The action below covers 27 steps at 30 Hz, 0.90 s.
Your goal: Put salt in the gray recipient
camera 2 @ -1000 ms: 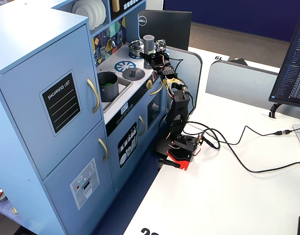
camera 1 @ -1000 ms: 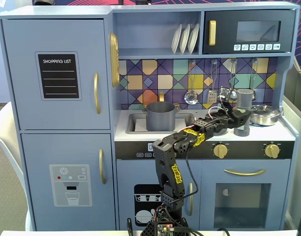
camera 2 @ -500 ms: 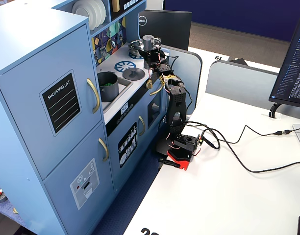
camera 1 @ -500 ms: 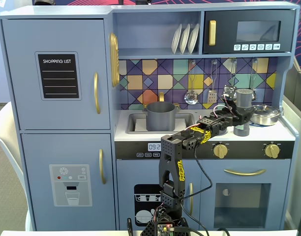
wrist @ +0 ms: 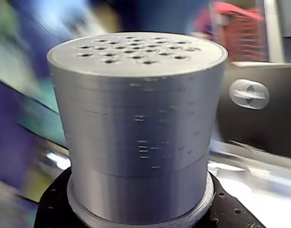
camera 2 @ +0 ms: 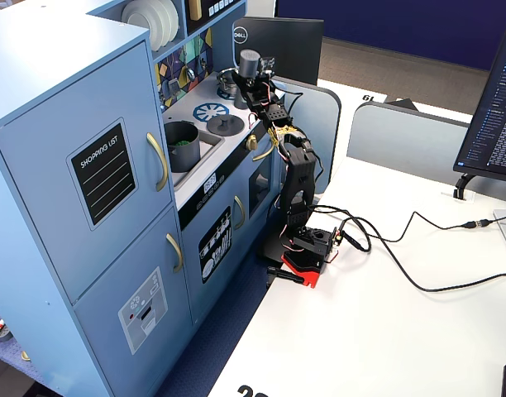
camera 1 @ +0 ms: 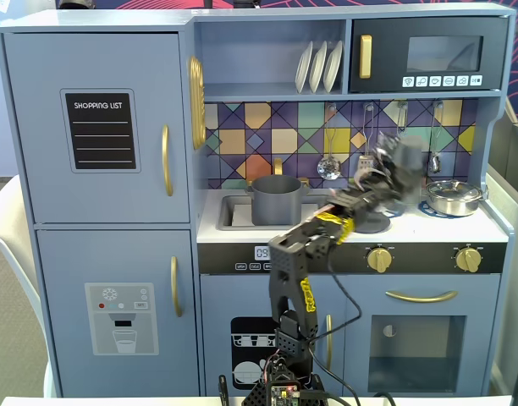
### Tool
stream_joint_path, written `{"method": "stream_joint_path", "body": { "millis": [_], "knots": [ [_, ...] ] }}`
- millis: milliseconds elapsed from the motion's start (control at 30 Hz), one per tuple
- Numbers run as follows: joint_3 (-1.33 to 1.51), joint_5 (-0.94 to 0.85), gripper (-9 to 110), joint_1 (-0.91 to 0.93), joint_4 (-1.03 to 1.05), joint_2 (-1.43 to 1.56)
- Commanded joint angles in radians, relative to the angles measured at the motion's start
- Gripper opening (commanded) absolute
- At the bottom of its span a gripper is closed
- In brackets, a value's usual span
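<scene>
The salt shaker [camera 1: 405, 161] is up in the air, off the counter of the toy kitchen [camera 1: 98, 254]. The gripper [camera 1: 394, 182] has it, with the jaws closed tight around its lower part. In a fixed view the shaker looks blurry and leans a little. It hangs above the flat gray lid [camera 1: 371, 223] on the stove.

The wrist view shows the shaker [wrist: 136, 128] big and close. Its flat top has many small holes. A black ring of the gripper sits around its bottom.

The gray pot [camera 1: 277, 200] stands in the sink. From the shaker, it is at about 8 o'clock in that fixed view, well apart. The shiny pan [camera 1: 453, 196] sits on the counter at about 4 o'clock from the shaker.

In a fixed view from the side, the shaker [camera 2: 250, 66] is at the top of the black arm [camera 2: 293, 178]. The pot [camera 2: 183, 145] is at about 8 o'clock from it, with something green inside.
</scene>
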Motion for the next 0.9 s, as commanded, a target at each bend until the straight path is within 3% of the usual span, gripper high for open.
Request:
{"method": "stream_joint_path", "body": {
  "millis": [0, 200, 467, 667, 867],
  "knots": [
    [-0.044, 0.341, 0, -0.109, 0.103, 0.242],
    [-0.041, 0.876, 0, -0.325, 0.314, 0.388],
    [-0.106, 1.519, 0, -0.618, 0.425, 0.334],
    [-0.285, 1.859, 0, -0.750, 0.525, 0.163],
    [-0.321, 2.140, 0, -0.810, 0.393, 0.089]
  ]
}}
